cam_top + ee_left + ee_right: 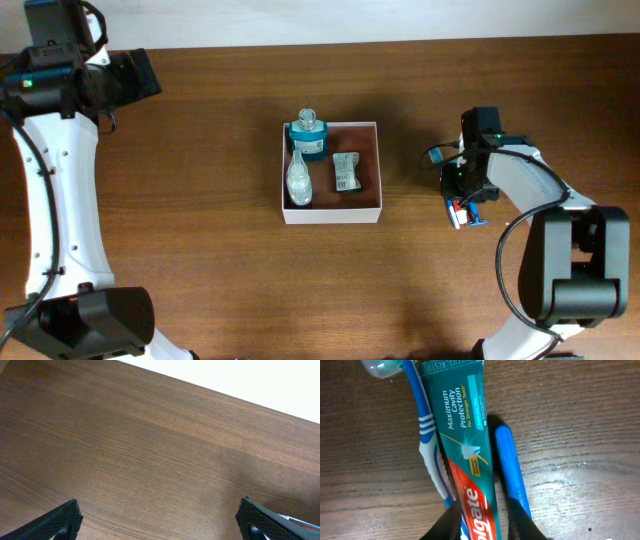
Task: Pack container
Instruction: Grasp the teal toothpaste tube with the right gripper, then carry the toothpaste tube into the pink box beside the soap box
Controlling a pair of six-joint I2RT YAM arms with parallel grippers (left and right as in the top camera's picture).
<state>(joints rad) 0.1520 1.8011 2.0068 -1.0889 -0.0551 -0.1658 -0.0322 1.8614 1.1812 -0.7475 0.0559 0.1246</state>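
Observation:
The container (332,215) is a square white-walled box with a brownish-pink inside at mid-table. It holds a teal bottle (308,135), a clear bottle (299,180) and a small labelled packet (346,172). My right gripper (462,208) is to the right of the container, low over the table. In the right wrist view its fingers (482,520) close on both sides of a teal and red Colgate toothpaste tube (465,435) lying on the wood. My left gripper (135,75) is at the far left, open and empty, over bare wood (160,520).
A blue and white toothbrush (422,415) lies against the tube's left side. A blue stick-like item (509,460) lies along its right side, partly under the right finger. The table's far edge runs close behind the left gripper.

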